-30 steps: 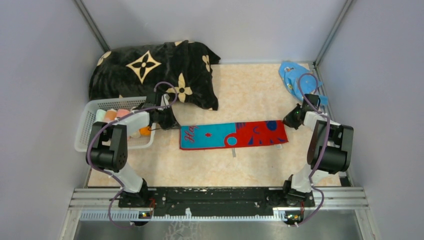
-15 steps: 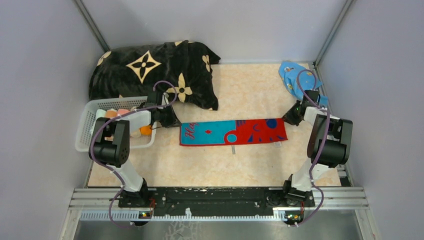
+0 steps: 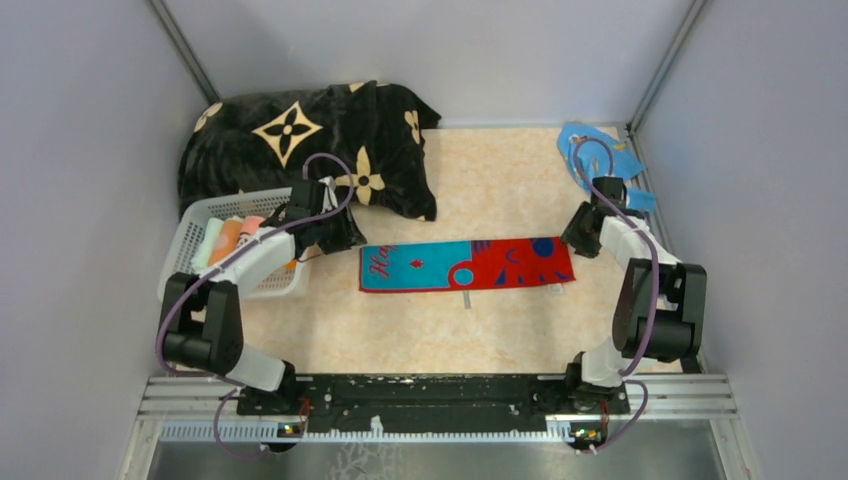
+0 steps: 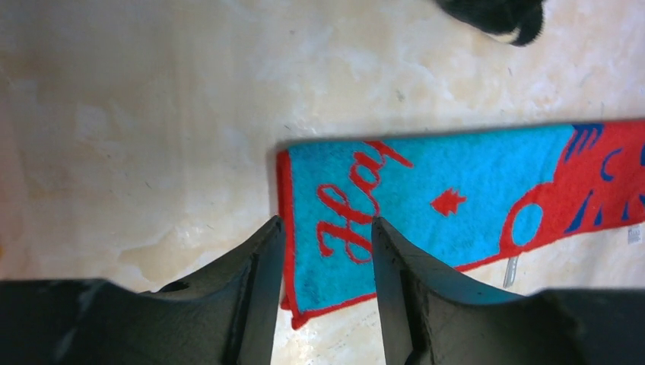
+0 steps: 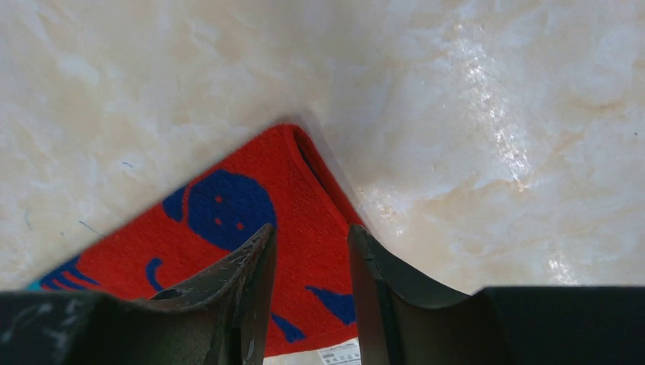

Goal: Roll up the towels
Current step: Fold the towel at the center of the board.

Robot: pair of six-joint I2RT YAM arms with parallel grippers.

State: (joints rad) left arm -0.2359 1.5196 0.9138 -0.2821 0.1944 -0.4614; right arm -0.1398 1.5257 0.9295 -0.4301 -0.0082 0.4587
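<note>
Starting at the left edge of the table (image 3: 480,330), a white basket (image 3: 178,268) holds rolled towels (image 3: 228,238), one orange and one pale. Behind it lies a black blanket (image 3: 300,135) with beige flowers. The left gripper (image 3: 335,235) hangs at the teal end of the red-and-teal towel (image 3: 465,265), which lies flat and unrolled across the middle of the marbled surface. In the left wrist view its fingers (image 4: 255,296) stand a little apart, with red lettering on the teal cloth showing in the gap; nothing is pinched. At the towel's red end, the right gripper (image 3: 577,232) hovers over the far corner, its fingers (image 5: 247,289) likewise slightly parted and holding nothing. Whether either pair touches the cloth I cannot tell. A blue cloth (image 3: 595,150) lies in the far right corner.
</note>
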